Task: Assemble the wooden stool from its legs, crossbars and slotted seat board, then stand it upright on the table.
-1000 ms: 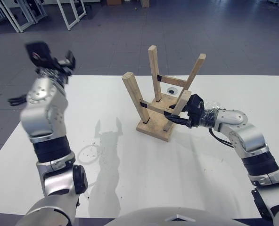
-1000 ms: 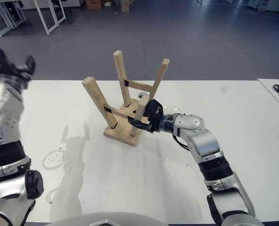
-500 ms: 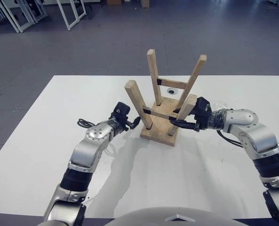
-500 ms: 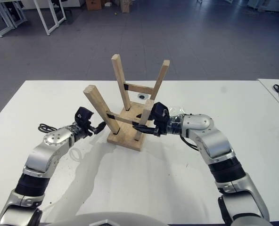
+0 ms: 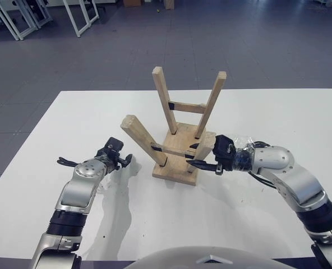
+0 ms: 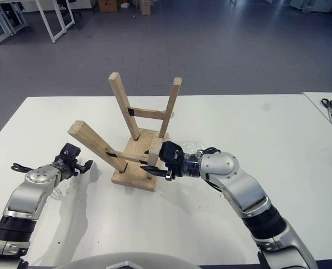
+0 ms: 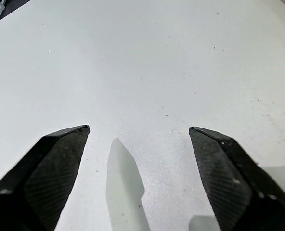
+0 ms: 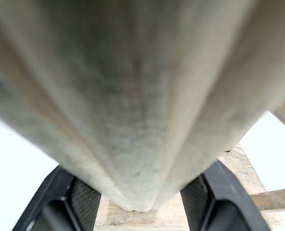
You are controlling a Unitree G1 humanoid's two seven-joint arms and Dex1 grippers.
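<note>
Vs 0.5 s ago: dragged stool [image 5: 180,131] slightly toward 9 o'clock along with right gripper [image 5: 197,156]; pulled left gripper [image 5: 123,161] away from near-left leg [image 5: 142,137], now low over table [image 5: 267,106] at 9 o'clock of stool, apart from it. A second ago, had that arm raised high. Still upside down mid-table on seat board [image 5: 171,170], four legs up, crossbars [image 5: 188,106] fitted between leg pairs, with near-left leg leaning out toward 9 o'clock. Right gripper clamped on near-right leg [image 5: 206,143] at about crossbar height, reaching in from 3 o'clock. Confirmed in right wrist view: leg wedged between both fingers [image 8: 80,202]. In left wrist view: fingers [image 7: 51,163] spread wide over bare tabletop. In right eye view, also scissors [image 6: 327,104] on the white surface at far 3 o'clock.
</note>
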